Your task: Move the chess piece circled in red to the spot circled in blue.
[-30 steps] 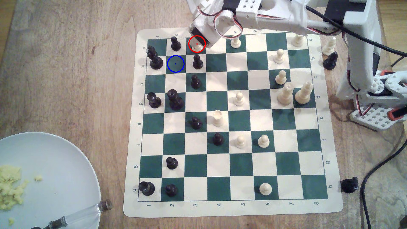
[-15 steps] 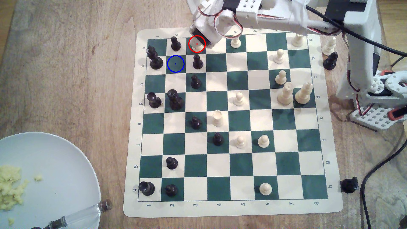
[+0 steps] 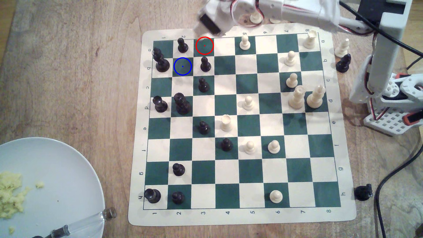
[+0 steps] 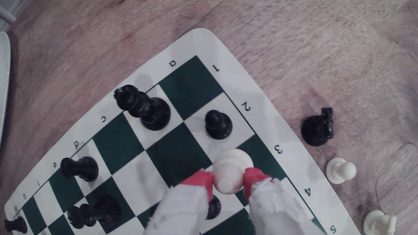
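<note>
The gripper (image 4: 228,180) is clamped on the cream-white piece (image 4: 229,171), its red pads (image 4: 200,180) pressing the body from opposite sides just under the rounded top — the broad base hangs free above the chessboard (image 4: 135,140). In the exterior view the gripper sits blurred over the board's far edge, and the red-ringed square (image 3: 204,45) lies bare. The blue-ringed green square (image 3: 182,66) waits diagonally beside it, with a black pawn (image 3: 182,45) and a taller black piece (image 3: 161,61) as close neighbours. The piece looks light, hard and smooth — likely to slip if the squeeze slackens; the narrowing above the base seems the surest hold.
</note>
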Robot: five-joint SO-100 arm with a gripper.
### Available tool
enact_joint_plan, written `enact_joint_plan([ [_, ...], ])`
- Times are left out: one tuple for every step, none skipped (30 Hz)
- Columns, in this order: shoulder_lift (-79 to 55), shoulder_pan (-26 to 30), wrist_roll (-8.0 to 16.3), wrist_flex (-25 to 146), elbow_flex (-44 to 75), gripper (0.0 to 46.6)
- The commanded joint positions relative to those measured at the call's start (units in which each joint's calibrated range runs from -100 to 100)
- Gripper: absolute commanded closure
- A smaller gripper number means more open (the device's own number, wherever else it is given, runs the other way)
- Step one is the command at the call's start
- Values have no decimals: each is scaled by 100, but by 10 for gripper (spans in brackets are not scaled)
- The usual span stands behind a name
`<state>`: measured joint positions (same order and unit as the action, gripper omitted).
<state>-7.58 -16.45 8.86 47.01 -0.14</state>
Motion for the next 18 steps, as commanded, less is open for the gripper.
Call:
enact_joint_plan([
  [402,303,29,-238,648,464],
  [300,381,54,-279,712,464],
  [249,405,63,-295,748,464],
  [206,428,73,-320,775,464],
  [147,452,83,-344,811,464],
  [96,467,88,-360,848,464],
  [-65,499,93,-360,984,464],
  [-201,506,93,-360,1101,464],
  [-294,506,93,-360,1183,464],
  [-379,506,98,-360,1237,464],
  [-456,506,98,-385,1265,464],
  [-498,514,98,-401,1265,464],
  [-549,522,103,-401,1265,464],
  [-583,530,103,-401,1265,464],
  [-625,530,103,-418,1256,464],
  [-702,546,103,-426,1256,464],
  [-736,561,103,-434,1247,464],
  [-770,569,103,-434,1247,464],
])
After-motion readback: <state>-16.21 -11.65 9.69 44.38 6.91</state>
